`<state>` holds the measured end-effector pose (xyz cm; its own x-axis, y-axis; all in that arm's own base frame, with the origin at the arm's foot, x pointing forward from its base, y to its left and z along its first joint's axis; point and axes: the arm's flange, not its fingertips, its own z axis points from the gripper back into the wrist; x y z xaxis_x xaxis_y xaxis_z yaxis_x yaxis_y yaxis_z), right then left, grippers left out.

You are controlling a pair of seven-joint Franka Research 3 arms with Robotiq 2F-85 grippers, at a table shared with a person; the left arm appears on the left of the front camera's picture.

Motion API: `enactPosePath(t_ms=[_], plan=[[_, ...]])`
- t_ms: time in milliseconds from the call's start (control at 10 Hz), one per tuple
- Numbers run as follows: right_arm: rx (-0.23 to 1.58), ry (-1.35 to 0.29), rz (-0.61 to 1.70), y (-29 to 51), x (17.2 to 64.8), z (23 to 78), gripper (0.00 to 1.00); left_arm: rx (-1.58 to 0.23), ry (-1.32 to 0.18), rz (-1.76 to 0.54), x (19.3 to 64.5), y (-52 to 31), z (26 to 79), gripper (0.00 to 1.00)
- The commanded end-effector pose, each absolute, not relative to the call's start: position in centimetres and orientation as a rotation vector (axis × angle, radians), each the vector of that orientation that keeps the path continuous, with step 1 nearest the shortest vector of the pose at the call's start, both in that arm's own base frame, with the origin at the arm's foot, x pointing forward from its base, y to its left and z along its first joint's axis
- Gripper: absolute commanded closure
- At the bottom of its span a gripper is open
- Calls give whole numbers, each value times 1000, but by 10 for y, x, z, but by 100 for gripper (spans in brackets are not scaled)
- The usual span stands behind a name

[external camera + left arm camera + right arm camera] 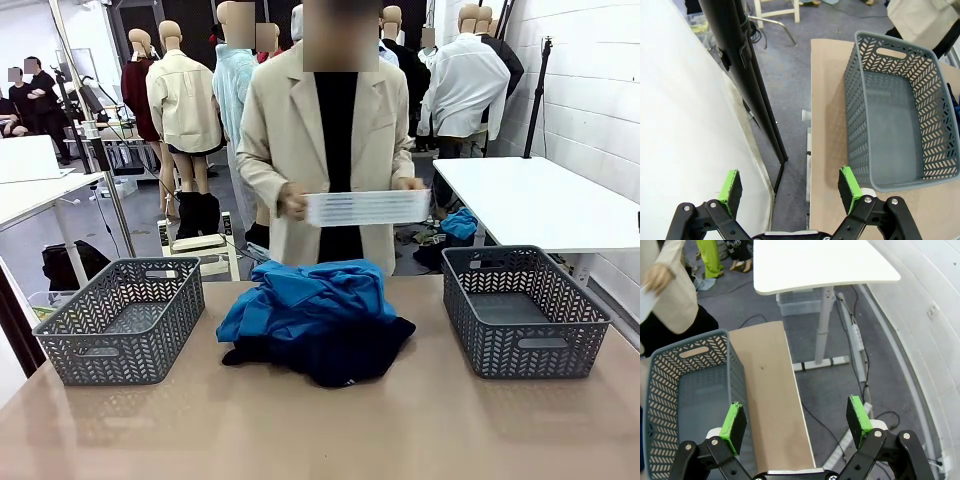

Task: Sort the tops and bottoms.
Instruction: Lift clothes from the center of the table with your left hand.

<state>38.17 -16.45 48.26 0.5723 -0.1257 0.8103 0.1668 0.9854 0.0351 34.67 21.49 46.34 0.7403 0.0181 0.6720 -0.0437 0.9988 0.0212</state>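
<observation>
A heap of clothes lies in the middle of the table. The bright blue tops (pixel 305 295) are piled over the dark navy bottoms (pixel 340 355), which spill out at the front and right of the heap. My left gripper (pixel 790 189) hangs open above the table's left edge, beside the left grey basket (pixel 900 115), nothing between its green pads. My right gripper (pixel 796 419) is open too, over the table's right edge next to the right grey basket (pixel 685 390), also empty.
An empty grey basket stands on each side of the heap: the left basket (pixel 120 320) and the right basket (pixel 522 310). A person (pixel 330 130) stands at the far side holding a white sheet (pixel 366 207). A black pole (pixel 750 90) rises left of the table.
</observation>
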Motion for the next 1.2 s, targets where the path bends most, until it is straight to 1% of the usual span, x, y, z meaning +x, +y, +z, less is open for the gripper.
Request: enactPosePath(t_ms=[0, 1100], plan=[[-39, -938, -178, -164, 380, 483, 0, 28, -735, 51, 346, 215, 463, 0], [-39, -938, -178, -164, 380, 483, 0, 28, -735, 51, 346, 215, 463, 0]])
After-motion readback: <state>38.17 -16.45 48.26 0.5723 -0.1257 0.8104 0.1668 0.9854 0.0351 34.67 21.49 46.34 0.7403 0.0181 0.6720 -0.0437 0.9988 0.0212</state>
